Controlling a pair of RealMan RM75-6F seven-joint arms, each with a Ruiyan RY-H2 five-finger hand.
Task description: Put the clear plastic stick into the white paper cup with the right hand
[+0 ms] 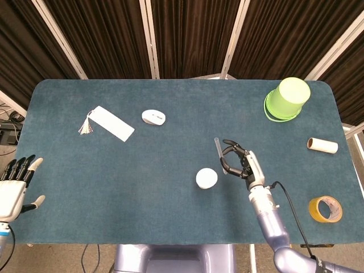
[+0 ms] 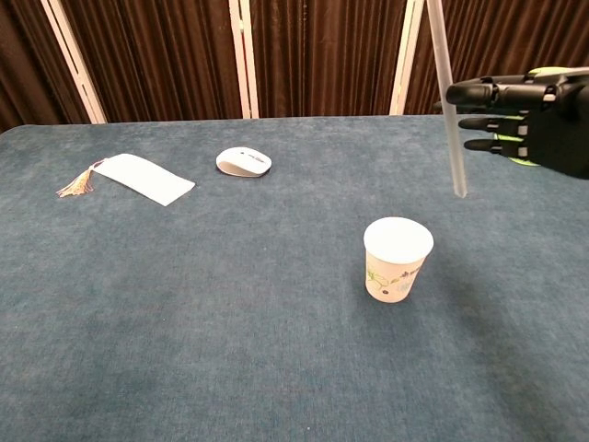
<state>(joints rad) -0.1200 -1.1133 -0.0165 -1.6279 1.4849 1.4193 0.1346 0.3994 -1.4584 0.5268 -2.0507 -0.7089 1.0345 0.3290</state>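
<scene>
The white paper cup stands upright near the table's middle, open mouth up. My right hand is raised above the table, just right of the cup, and pinches the clear plastic stick. The stick hangs nearly upright, its lower end above and slightly right of the cup's rim, apart from it. My left hand hovers off the table's left front edge, fingers spread, holding nothing.
An upturned green cup stands at the back right, mostly hidden behind my hand in the chest view. A cardboard tube and a tape roll lie at the right edge. A white mouse and a tasselled bookmark lie back left.
</scene>
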